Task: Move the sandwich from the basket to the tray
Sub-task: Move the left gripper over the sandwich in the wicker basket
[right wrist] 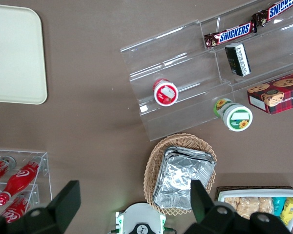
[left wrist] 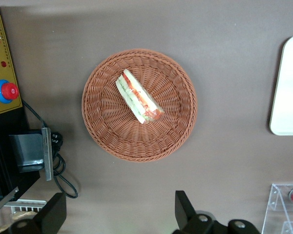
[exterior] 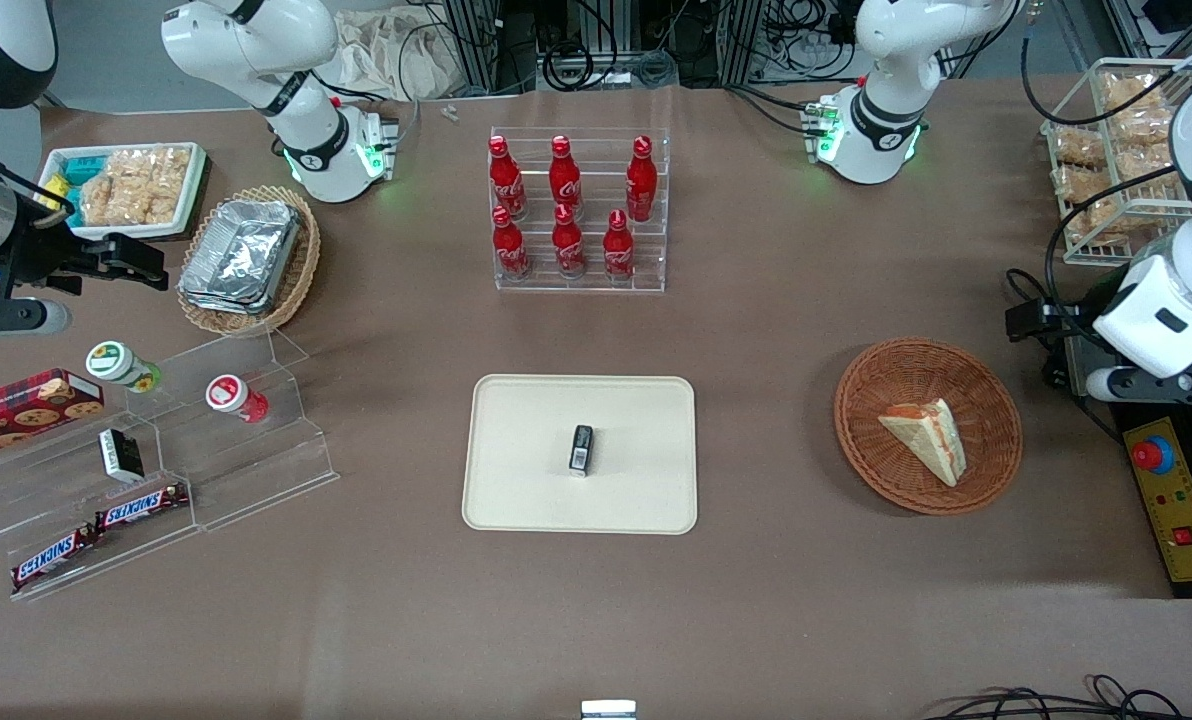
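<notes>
The sandwich point(exterior: 928, 438), a white bread wedge with orange-red and green filling, lies in the round reddish-brown basket point(exterior: 876, 400). The cream tray point(exterior: 516, 450) lies flat near the table's middle, toward the parked arm from the basket, with a small black object point(exterior: 581, 448) on it. My left gripper point(exterior: 1041, 340) hangs above the table beside the basket, toward the working arm's end. In the left wrist view the gripper point(left wrist: 119, 217) is open and empty, apart from the basket point(left wrist: 102, 122) and the sandwich point(left wrist: 138, 96). The tray's edge point(left wrist: 290, 87) shows there too.
A yellow control box with a red button point(exterior: 1153, 455) and cables point(left wrist: 63, 165) lie beside the basket. A rack of red cola bottles point(exterior: 576, 210) stands farther from the camera than the tray. An acrylic snack shelf point(exterior: 156, 470) and an oval foil-tray basket point(exterior: 246, 260) lie toward the parked arm's end.
</notes>
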